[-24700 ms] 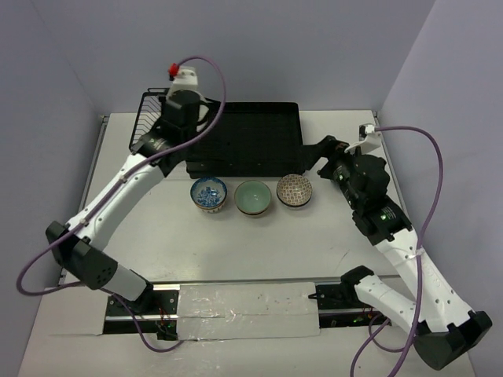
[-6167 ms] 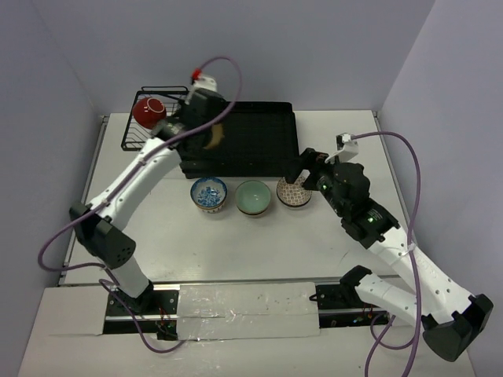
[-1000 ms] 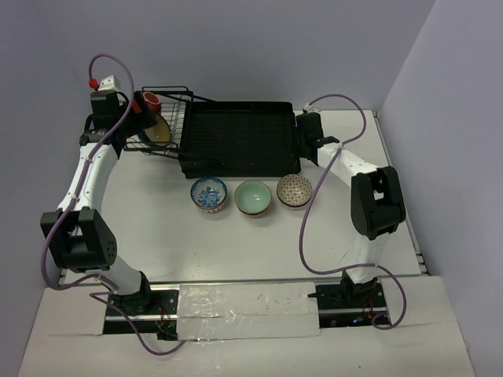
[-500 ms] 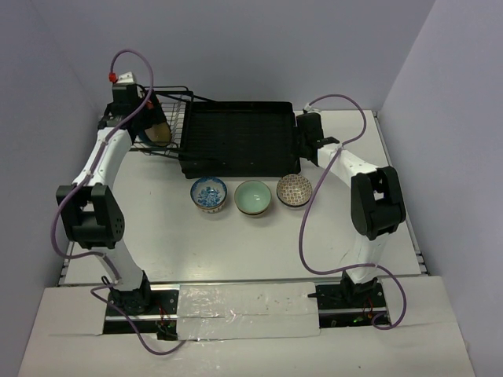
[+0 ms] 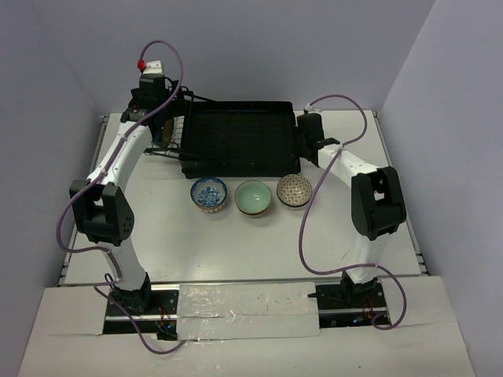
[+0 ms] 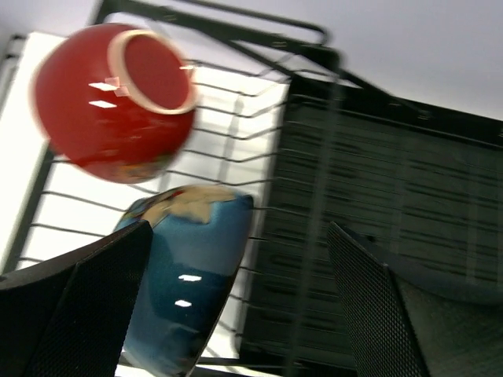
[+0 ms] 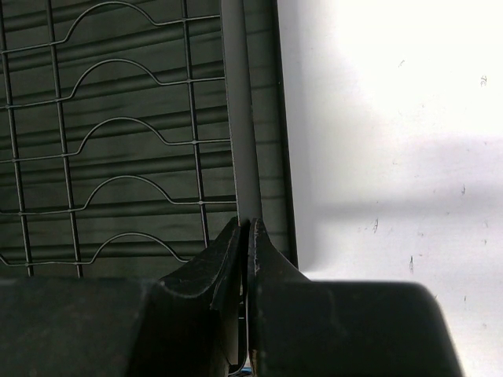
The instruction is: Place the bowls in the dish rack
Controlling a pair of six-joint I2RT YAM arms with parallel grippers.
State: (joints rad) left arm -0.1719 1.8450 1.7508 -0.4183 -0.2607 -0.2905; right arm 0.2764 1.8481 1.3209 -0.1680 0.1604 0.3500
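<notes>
Blurred red bowl (image 6: 114, 102) above blue bowl (image 6: 189, 275) against wire basket (image 6: 228, 157), ridged tray (image 6: 409, 196) alongside, left claw (image 6: 240, 229) spread wide

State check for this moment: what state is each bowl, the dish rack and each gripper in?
dish rack: two bowls in its basket end.
red bowl: on its side in the rack.
blue glazed bowl: on edge in the rack.
blue-patterned bowl: upright, outside the rack.
green bowl: upright, outside the rack.
brown-patterned bowl: upright, outside the rack.
left gripper: open.
right gripper: shut on the dish rack's rim.
</notes>
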